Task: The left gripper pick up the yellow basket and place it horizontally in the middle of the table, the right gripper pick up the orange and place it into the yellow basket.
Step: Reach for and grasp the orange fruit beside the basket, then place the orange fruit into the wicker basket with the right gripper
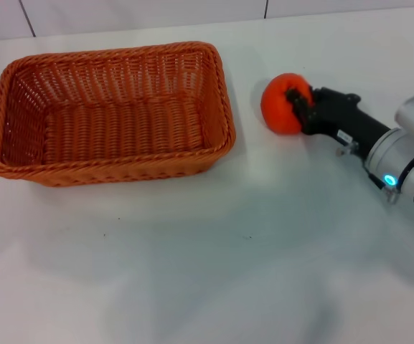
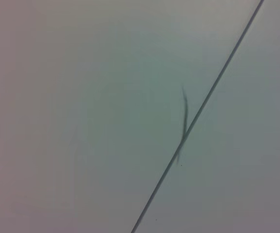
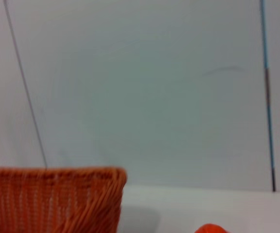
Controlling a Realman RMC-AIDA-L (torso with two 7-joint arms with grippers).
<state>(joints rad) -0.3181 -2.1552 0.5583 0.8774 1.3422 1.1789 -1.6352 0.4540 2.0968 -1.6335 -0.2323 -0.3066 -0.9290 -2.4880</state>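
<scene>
The basket (image 1: 113, 115), an orange-brown woven wicker one, lies lengthwise on the white table (image 1: 214, 265) at the left and middle, and it is empty. The orange (image 1: 284, 104) is to the right of the basket, clear of its rim. My right gripper (image 1: 297, 100) reaches in from the right and its black fingers are closing on the orange. In the right wrist view a corner of the basket (image 3: 57, 199) shows, and a sliver of the orange (image 3: 211, 229). My left gripper is out of view; its wrist view shows only a pale wall.
A white tiled wall (image 1: 142, 14) runs along the table's far edge. The front half of the table holds nothing else.
</scene>
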